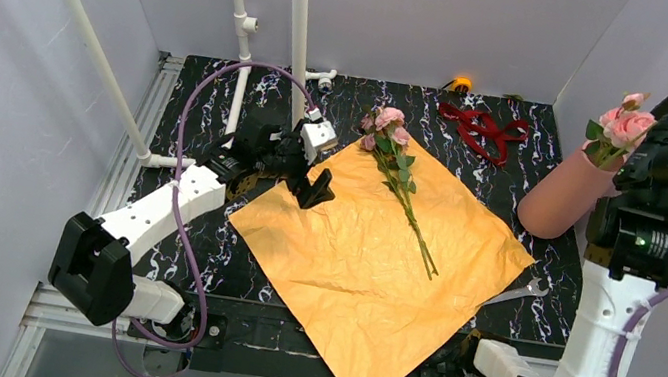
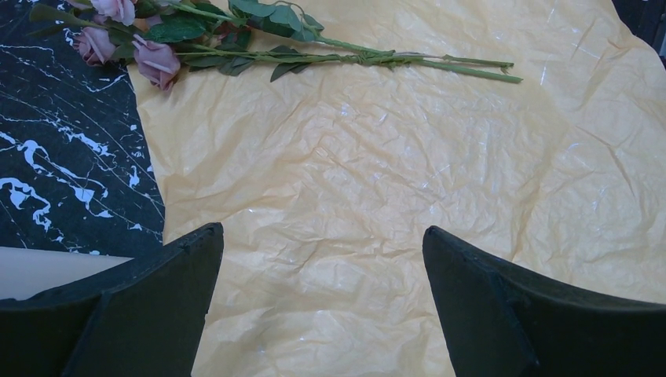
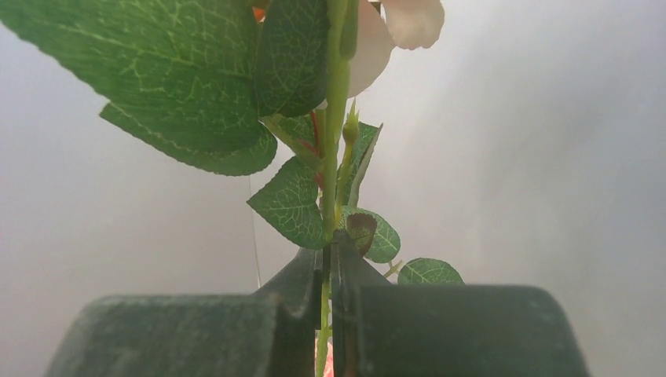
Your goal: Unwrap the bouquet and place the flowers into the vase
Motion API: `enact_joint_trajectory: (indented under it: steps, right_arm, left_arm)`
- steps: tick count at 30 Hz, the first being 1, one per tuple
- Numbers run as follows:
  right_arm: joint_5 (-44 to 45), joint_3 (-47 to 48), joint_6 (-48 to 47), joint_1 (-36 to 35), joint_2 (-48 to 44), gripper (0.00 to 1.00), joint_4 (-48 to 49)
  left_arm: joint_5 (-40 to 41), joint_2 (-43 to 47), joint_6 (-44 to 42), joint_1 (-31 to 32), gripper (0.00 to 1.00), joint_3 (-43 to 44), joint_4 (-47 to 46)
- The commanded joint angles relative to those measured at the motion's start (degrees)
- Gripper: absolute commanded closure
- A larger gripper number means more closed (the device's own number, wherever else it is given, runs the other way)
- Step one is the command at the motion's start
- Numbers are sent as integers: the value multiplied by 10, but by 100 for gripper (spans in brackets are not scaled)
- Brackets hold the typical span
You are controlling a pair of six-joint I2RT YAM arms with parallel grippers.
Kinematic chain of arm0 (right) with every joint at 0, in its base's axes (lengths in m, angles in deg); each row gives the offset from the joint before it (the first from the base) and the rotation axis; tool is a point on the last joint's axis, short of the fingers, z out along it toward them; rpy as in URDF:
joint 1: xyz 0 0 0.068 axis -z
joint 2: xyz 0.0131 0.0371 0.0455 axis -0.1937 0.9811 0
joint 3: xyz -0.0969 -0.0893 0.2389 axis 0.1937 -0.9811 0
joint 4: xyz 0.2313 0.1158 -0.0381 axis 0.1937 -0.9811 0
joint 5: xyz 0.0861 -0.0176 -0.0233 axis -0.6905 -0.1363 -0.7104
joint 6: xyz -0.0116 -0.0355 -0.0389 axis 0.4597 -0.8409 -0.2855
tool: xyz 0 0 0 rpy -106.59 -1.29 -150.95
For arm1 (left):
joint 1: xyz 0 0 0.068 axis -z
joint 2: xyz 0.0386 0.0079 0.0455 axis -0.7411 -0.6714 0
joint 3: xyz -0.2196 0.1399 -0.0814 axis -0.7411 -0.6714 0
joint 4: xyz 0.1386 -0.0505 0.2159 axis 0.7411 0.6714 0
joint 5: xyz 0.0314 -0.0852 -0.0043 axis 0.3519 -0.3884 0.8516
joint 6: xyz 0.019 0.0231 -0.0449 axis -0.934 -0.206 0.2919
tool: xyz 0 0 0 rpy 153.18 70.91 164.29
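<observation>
The bouquet is undone: its orange wrapping paper (image 1: 370, 255) lies spread flat on the table. A few pink-rose flowers (image 1: 401, 171) lie across the paper's far part, and the left wrist view shows these flowers (image 2: 259, 47) ahead. My left gripper (image 1: 315, 189) (image 2: 323, 236) hovers open over the paper's left corner with nothing between its fingers. The salmon-pink vase (image 1: 562, 196) stands at the right with pink roses (image 1: 624, 123) in its mouth. My right gripper (image 3: 328, 243) is raised high at the right, shut on a green rose stem (image 3: 333, 149) with leaves.
A dark red ribbon (image 1: 483, 131) lies at the back of the black marbled table (image 1: 198, 127). White pipes (image 1: 297, 11) rise at the back left. The paper's near corner hangs over the table's front edge. Grey walls close in both sides.
</observation>
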Motion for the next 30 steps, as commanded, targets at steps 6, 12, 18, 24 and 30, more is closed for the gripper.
enact_joint_trajectory:
  steps: [6, 12, 18, 24, 30]
  right_arm:
    - [20, -38, -22, 2, 44, 99, 164]
    - [7, -66, -41, 2, 63, 99, 202]
    - [35, -99, -39, 2, 58, 99, 177]
    - [52, -170, -28, 4, 35, 99, 165]
    - [72, -204, -7, 4, 38, 99, 145]
  left_arm:
    - [13, 37, 9, -4, 2, -25, -27]
    - [21, 39, 12, -4, 2, -30, -31]
    - [25, 37, 12, -4, 2, -30, -31]
    - [23, 32, 10, -4, 2, -26, -31]
    - [22, 27, 8, -4, 2, -19, -27]
